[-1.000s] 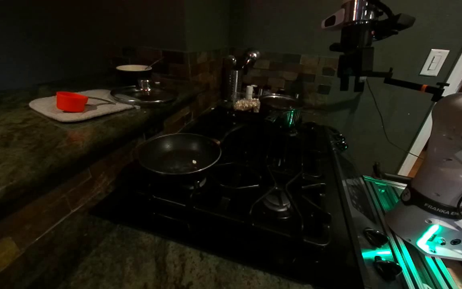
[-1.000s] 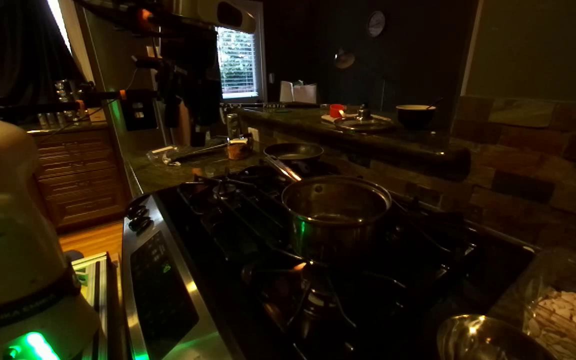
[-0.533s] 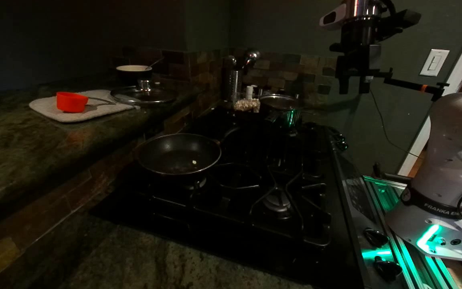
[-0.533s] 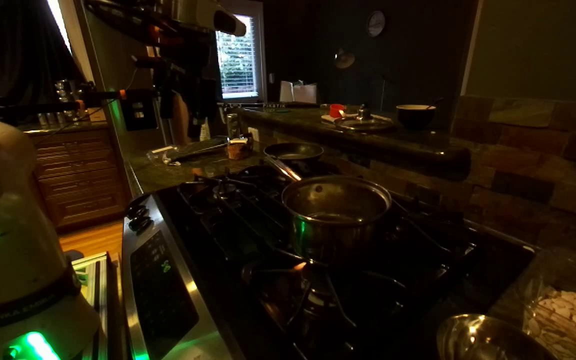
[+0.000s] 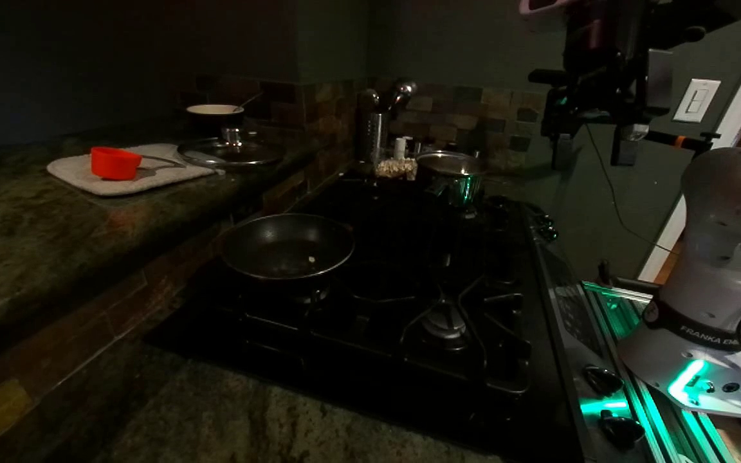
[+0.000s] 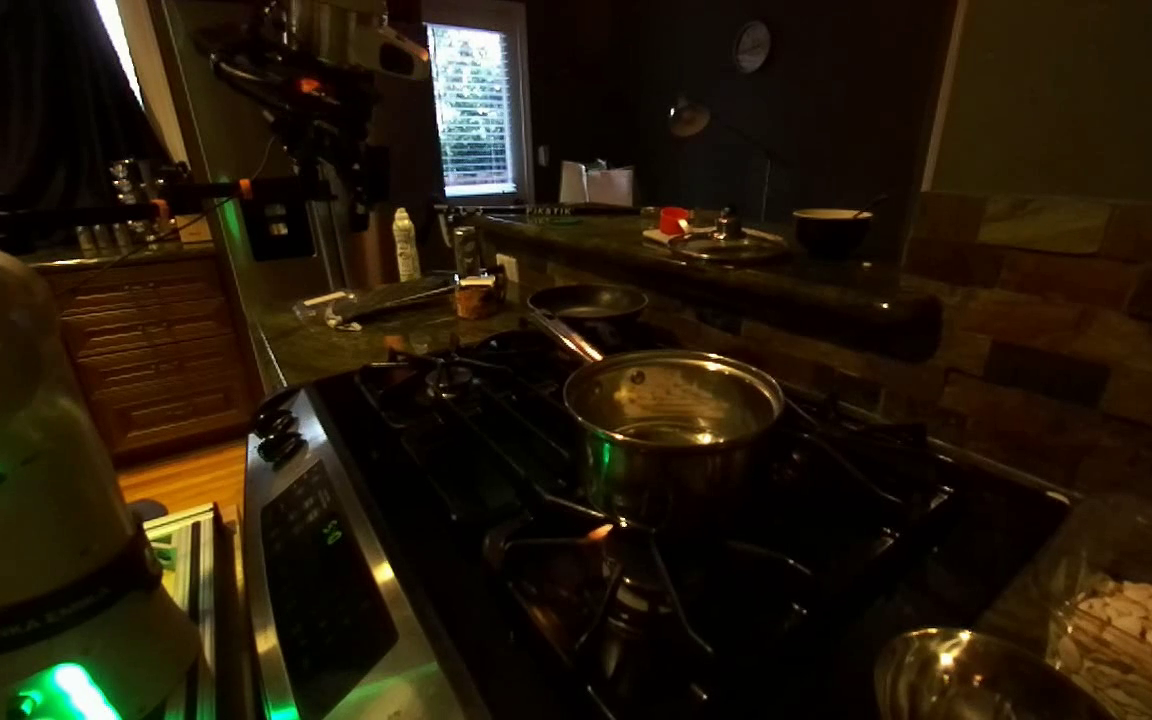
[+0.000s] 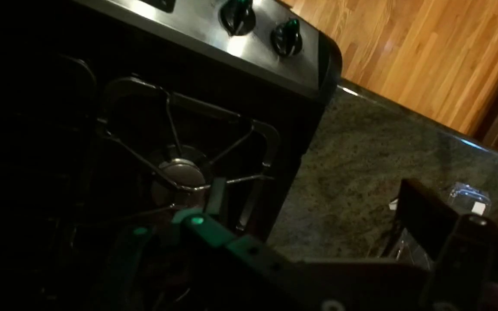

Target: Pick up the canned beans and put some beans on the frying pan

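The black frying pan (image 5: pixel 280 241) sits on a stove burner with one small pale piece in it. It also shows in an exterior view (image 6: pixel 591 303). No can of beans is clearly recognisable. A clear container (image 6: pixel 1136 630) of pale, bean-like pieces stands at the stove's back corner. It also shows in an exterior view (image 5: pixel 396 168). My gripper (image 5: pixel 594 151) hangs above the stove's front side, away from the pan. In the wrist view the gripper (image 7: pixel 318 201) has its fingers wide apart with nothing between them, over the stove edge and counter.
A steel saucepan (image 6: pixel 673 400) stands on the stove, with a metal bowl (image 6: pixel 976 675) near the container. A small jar (image 6: pixel 477 300), a plastic package (image 6: pixel 331 312) and a bottle (image 6: pixel 404 245) are on the far counter. A red cup (image 5: pixel 115 164) and glass lid (image 5: pixel 232 154) lie on the raised ledge.
The gripper has moved toward the far counter and turned; its fingers are still wide apart. A bottle behind it has come into sight. The pan has not moved.
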### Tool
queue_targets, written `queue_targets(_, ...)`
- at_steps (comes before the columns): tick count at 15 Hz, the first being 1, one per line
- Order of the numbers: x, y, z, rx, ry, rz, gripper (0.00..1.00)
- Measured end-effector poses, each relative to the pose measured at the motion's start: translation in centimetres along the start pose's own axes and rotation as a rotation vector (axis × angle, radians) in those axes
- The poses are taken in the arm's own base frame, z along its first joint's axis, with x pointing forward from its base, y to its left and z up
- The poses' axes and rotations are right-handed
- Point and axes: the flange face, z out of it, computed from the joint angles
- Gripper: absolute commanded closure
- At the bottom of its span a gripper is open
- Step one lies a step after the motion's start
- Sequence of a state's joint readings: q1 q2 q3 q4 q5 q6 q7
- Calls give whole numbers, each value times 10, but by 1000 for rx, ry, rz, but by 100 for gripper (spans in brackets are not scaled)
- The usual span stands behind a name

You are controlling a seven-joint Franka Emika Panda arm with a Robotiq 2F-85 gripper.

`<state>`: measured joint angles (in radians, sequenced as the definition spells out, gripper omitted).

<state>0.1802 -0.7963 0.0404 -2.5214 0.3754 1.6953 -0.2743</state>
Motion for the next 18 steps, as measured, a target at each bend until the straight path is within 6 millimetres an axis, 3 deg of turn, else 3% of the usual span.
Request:
queue_targets(4, 41, -27, 24, -27, 104, 76, 0)
queue_targets(9, 85, -64, 78, -86, 166, 195, 0)
queue_targets(14, 127, -82, 125, -113, 224, 287, 0)
queue_targets(18, 134, -80, 127, -104, 216, 291, 0)
